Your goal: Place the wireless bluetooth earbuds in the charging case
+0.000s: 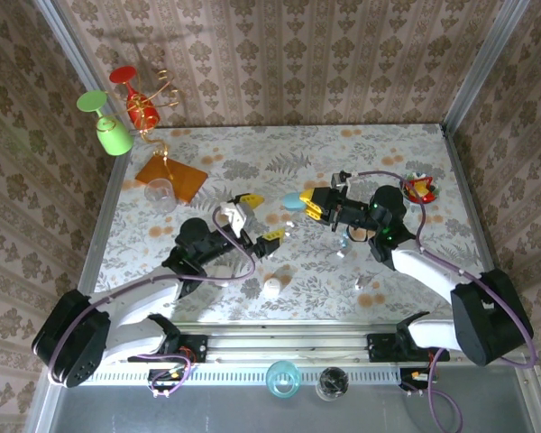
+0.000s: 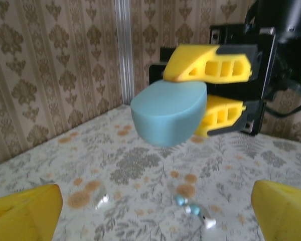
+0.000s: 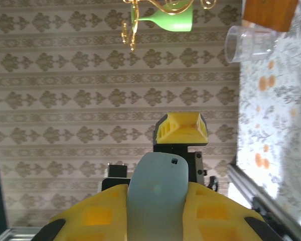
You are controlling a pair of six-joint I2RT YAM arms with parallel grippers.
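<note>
Matte teal plastic, smooth and rounded like a pebble: the charging case (image 2: 169,113) is pinched between the two ribbed yellow fingers (image 2: 210,63) of the right gripper (image 1: 310,204), which is clamped tight on it and holds it in the air above the table (image 1: 406,153). In the right wrist view the case's pale face shows a small dark notch near its far end.

The left gripper (image 1: 262,217) faces it with its jaws spread wide and nothing between them. Its blocky yellow tips sit at the two lower corners of its own wrist view.

The earbuds (image 2: 193,208) lie on the table's floral-printed surface, below the held case and between the two arms. They show as a short row of tiny bluish beads ending in a glossy whitish bit, too blurred to make out their shape further. A small glinting speck (image 2: 101,198) lies to their left — I cannot tell what it is.

Nearer the arm bases a rounded white case (image 1: 272,289) rests on the table. At the far left stand a clear ribbed cup (image 1: 160,192) and a flat orange board (image 1: 171,173).
</note>
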